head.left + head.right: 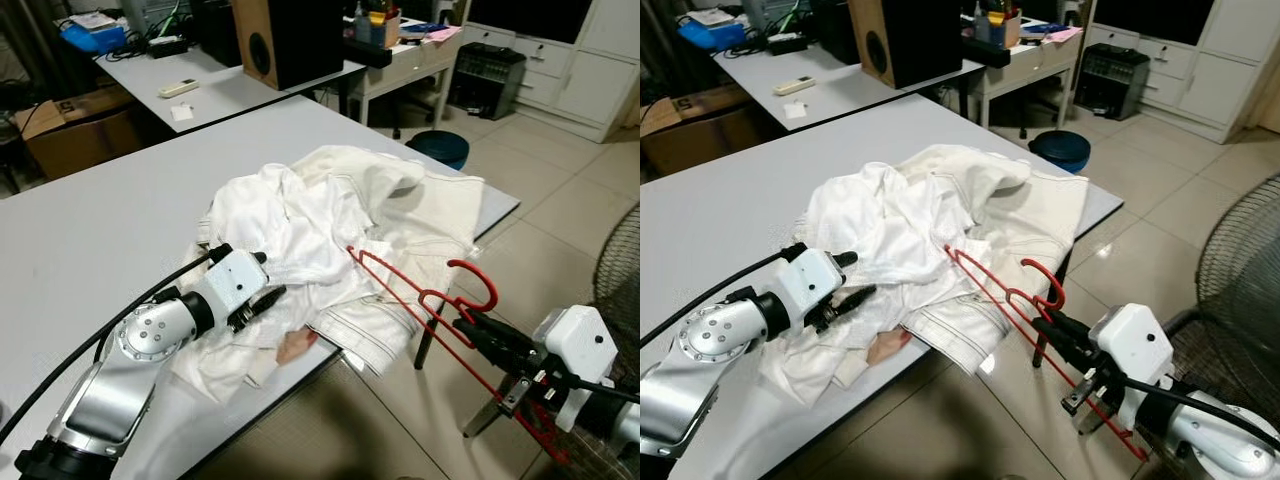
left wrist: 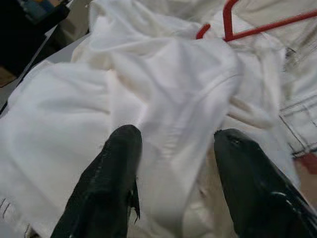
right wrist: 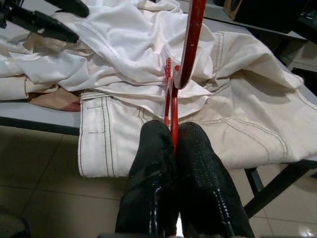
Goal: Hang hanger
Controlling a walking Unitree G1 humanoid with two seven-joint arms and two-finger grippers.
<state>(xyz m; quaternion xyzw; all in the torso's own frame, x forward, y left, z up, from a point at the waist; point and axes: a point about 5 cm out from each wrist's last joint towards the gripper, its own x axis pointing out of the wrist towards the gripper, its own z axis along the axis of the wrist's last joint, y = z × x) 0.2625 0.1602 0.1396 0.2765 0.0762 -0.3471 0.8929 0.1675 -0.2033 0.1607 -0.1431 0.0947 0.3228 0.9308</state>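
Note:
A red wire hanger (image 1: 420, 300) juts out over the table's front right corner, one end resting on a heap of white garments (image 1: 330, 230). My right gripper (image 1: 470, 328) is shut on the hanger near its hook, off the table's edge; its fingers (image 3: 198, 168) pinch the red wire. My left gripper (image 1: 262, 298) stands open at the near side of the heap, and its fingers (image 2: 119, 168) straddle a fold of white cloth (image 2: 173, 99).
The grey table (image 1: 90, 240) carries the clothes. Behind stands a second table (image 1: 240, 90) with a speaker box (image 1: 285, 40) and a remote. A round stool (image 1: 437, 147) sits on the tiled floor; a fan grille (image 1: 620, 270) is at the right.

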